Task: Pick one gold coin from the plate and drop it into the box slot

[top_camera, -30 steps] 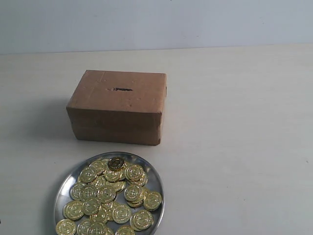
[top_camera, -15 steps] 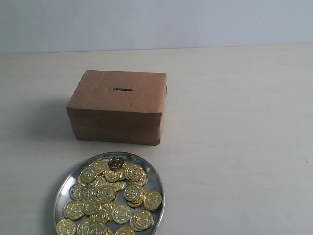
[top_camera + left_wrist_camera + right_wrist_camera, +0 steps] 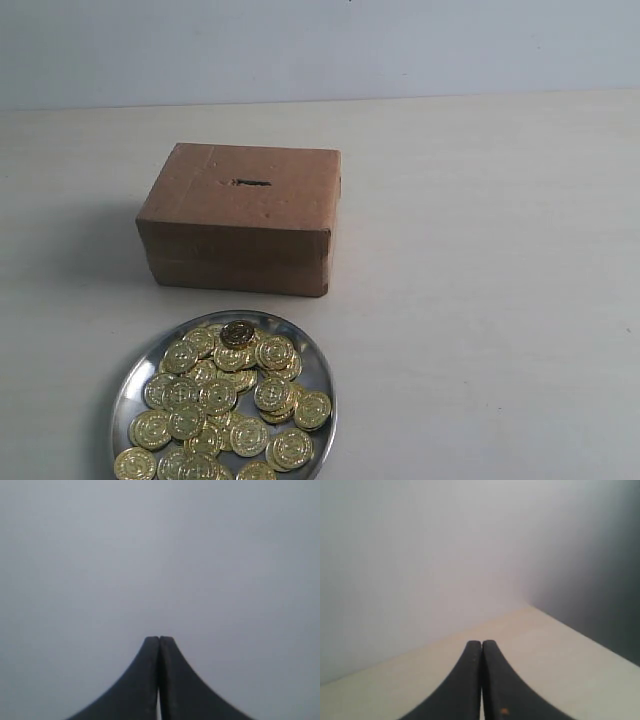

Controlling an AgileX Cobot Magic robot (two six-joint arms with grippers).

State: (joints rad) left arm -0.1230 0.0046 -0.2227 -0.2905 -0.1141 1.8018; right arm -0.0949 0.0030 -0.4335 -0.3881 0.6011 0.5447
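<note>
Only the very ends of the two arms show. The left gripper (image 3: 159,639) has two matte black jaws with smooth, rounded ends. Each jaw flares outward in a curve toward its base, and a thin pale seam runs between them. The right gripper (image 3: 481,643) has the same black, curved jaws, one marked with a small orange speck (image 3: 504,711) away from its end.

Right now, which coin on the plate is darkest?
The coin by the plate's rim toward the box: dull brown, the other coins bright gold.
</note>
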